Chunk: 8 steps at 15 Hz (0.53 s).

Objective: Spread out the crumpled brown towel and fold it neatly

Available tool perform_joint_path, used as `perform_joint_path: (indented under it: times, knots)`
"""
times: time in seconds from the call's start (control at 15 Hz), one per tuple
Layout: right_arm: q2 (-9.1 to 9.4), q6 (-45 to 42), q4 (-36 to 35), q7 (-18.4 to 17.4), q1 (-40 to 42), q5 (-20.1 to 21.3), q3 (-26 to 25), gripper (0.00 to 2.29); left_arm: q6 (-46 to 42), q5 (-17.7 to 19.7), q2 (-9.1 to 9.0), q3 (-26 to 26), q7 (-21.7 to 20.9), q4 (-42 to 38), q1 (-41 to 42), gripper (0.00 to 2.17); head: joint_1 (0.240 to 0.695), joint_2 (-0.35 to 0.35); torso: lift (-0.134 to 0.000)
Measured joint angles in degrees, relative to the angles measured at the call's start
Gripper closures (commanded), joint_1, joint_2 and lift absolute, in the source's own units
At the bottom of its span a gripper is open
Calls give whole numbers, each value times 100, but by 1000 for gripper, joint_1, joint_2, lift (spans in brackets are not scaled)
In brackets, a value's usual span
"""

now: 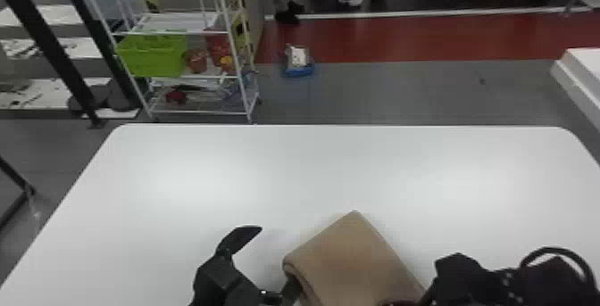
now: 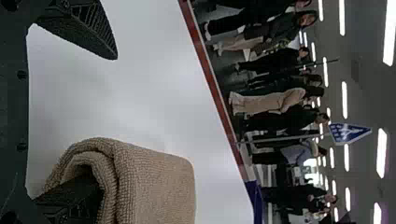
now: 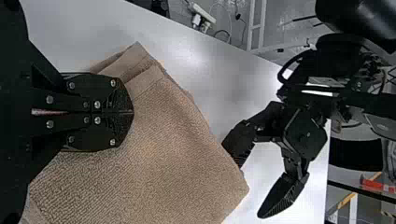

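Note:
The brown towel (image 1: 352,256) lies folded into a thick pad at the table's near edge, one corner pointing away from me. Beside its left side is my left gripper (image 1: 273,256), its fingers wide apart. In the left wrist view, one finger of that gripper (image 2: 106,119) is tucked inside the rolled edge of the towel (image 2: 154,182), and the other stands off over bare table. My right gripper (image 1: 464,274) is at the towel's right. The right wrist view has this gripper (image 3: 132,112) shut over the towel (image 3: 177,154), with no cloth visibly pinched; loose layered edges show near its tips.
The white table (image 1: 285,162) has free room beyond the towel and to its left. A white rack (image 1: 192,31) with a green basket (image 1: 154,55) stands behind the table's far left edge. A blue item (image 1: 299,68) lies on the floor.

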Motion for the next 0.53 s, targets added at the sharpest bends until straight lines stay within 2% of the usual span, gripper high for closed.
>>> perform_joint_path:
  times: [0.2,0.27,0.47,0.53]
  knots:
    - [7,-12,70,0,-52,7,40,1659,926,-913,8,-11,-647,-290,-92,66,695,108,-122]
    - [9,-12,72,0,-60,-11,40,1659,1148,-1102,21,20,-903,-397,-111,66,695,116,-122]
    - [37,-16,44,0,-77,-116,-11,1659,1606,-1256,71,383,-1867,-898,-135,66,695,146,-122]
    - [48,-14,29,0,-81,-157,-29,1659,1748,-1274,74,556,-2351,-1087,-168,66,695,164,-122]
